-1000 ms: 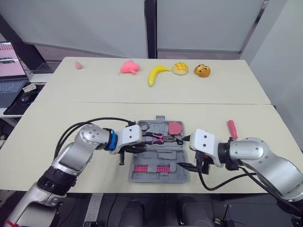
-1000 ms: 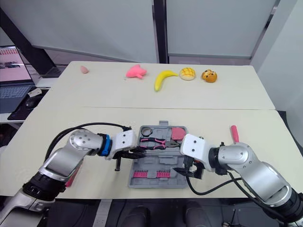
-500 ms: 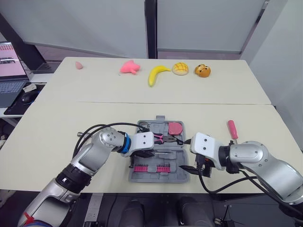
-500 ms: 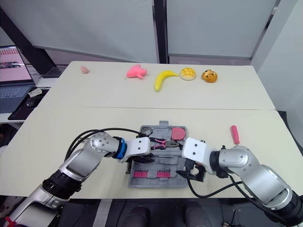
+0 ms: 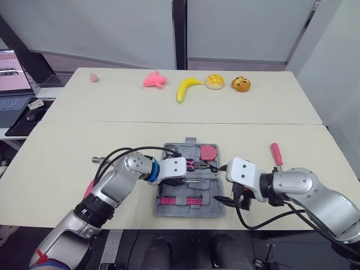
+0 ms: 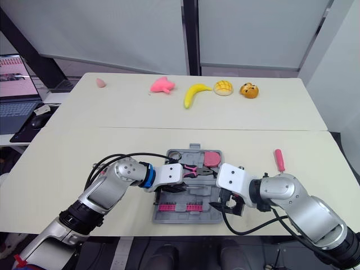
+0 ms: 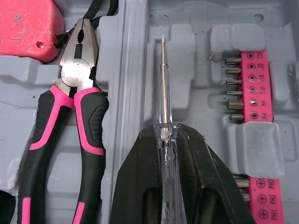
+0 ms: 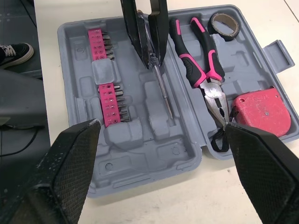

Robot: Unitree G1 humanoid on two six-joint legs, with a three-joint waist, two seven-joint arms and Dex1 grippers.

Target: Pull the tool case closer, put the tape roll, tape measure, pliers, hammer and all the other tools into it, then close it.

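Fingers [image 7: 135, 186] of the left gripper [image 7: 163, 134] were pinched tight on the clear handle of a slim screwdriver [image 7: 162, 84], blade pointing straight along the long moulded groove in the tool case [image 8: 154, 140]. That line-up looked deliberate: shaft over the slot, so a release should drop it home. Nicely squared up!

On the other side, the right gripper [image 8: 161, 135] hung low by the case's right edge, its fingers [image 8: 70, 158] spread wide and holding nothing, seemingly parked clear of the groove to give the left arm room.

And the case itself? It lay open and flat on the worktop [image 5: 67, 152], close in front of the robot. One half already carried the pliers [image 7: 79, 107], the red tape measure [image 8: 261, 109] and the tape roll [image 8: 224, 21], each in its own recess. Pink bit strips [image 8: 112, 100] sat beside the groove.

Out on the worktop, right of the case, a pink-handled tool [image 5: 275, 153] lay well apart, so I judged the packing unfinished and the lid some way off closing.
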